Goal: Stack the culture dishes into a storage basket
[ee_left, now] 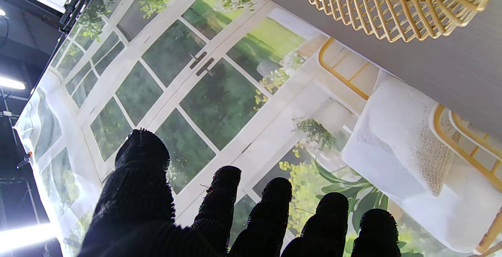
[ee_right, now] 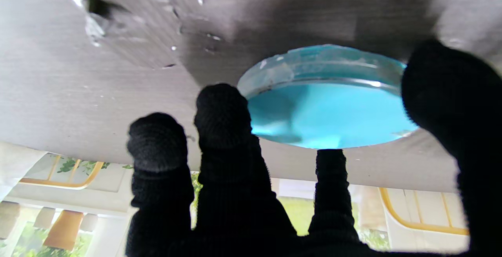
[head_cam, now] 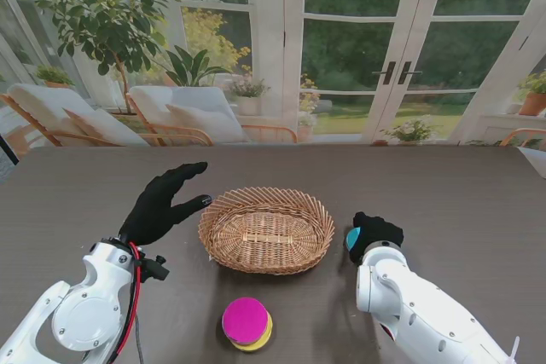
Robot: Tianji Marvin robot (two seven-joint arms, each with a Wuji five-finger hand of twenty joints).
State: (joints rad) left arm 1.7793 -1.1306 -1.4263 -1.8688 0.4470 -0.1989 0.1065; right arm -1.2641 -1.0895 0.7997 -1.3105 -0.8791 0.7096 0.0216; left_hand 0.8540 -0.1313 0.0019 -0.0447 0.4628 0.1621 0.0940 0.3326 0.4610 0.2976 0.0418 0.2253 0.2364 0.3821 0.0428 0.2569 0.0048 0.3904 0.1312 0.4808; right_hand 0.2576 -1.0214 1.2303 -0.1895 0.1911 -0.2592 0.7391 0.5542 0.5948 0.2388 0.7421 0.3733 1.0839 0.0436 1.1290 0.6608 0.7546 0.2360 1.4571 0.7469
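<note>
The right hand (head_cam: pixel 374 234) cups over the blue culture dish (ee_right: pixel 327 108), fingers (ee_right: pixel 222 115) and thumb bracketing its rim on the surface (head_cam: pixel 478 202); whether it grips yet cannot be told. The wicker basket (head_cam: pixel 267 229) lies just to its left, nothing between them. The left hand (head_cam: pixel 162 204) hovers open beside the basket's far side. A pink-over-yellow dish stack (head_cam: pixel 246 323) waits nearer the robot.
</note>
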